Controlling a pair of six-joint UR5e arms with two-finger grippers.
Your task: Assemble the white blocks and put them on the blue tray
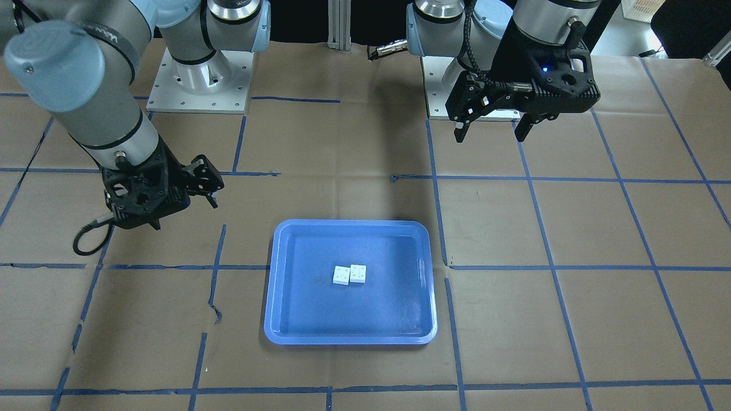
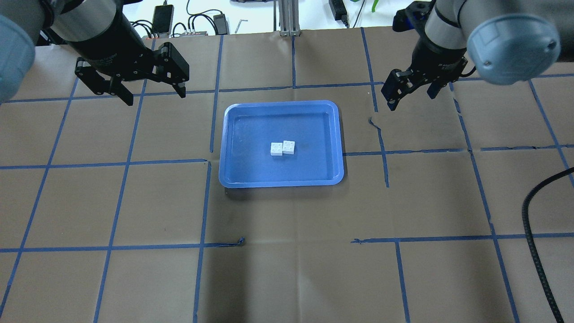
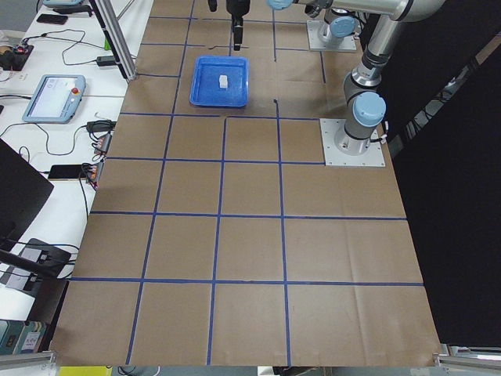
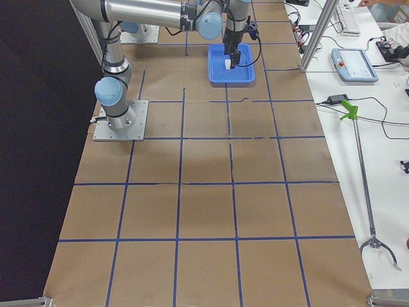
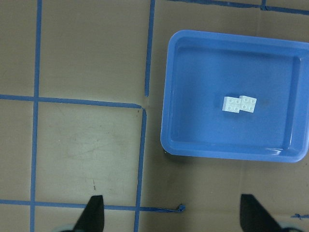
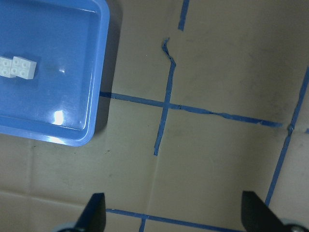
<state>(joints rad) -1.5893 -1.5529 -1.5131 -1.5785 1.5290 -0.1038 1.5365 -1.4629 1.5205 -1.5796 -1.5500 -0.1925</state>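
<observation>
Right now the white blocks (image 2: 283, 147) are sitting near the middle of the blue tray (image 2: 278, 183), studs facing up. They are lying side by side and touching, one slightly staggered from the other so that their edges are not lining up. Whether they are clicked together or merely resting against each other is not showing clearly in any view. The blue tray is lying flat on the tabletop (image 2: 287, 278), which is wearing brown paper crossed by blue tape lines (image 2: 112, 246).

The left gripper (image 2: 154, 93) is hanging above the tabletop off the tray's far-left corner as the overhead view shows it, well apart from the blocks. Its jaws are standing wide apart and are holding nothing. Its wrist camera is looking down past the spread fingertips onto the whole tray and the blocks.

The right gripper (image 2: 410, 96) is hovering off the tray's far-right corner, likewise clear of the rim and well apart from the blocks. Its jaws are also spread wide with nothing between them. Its wrist camera is catching only one end of the tray, with the blocks at the frame's left edge.
</observation>
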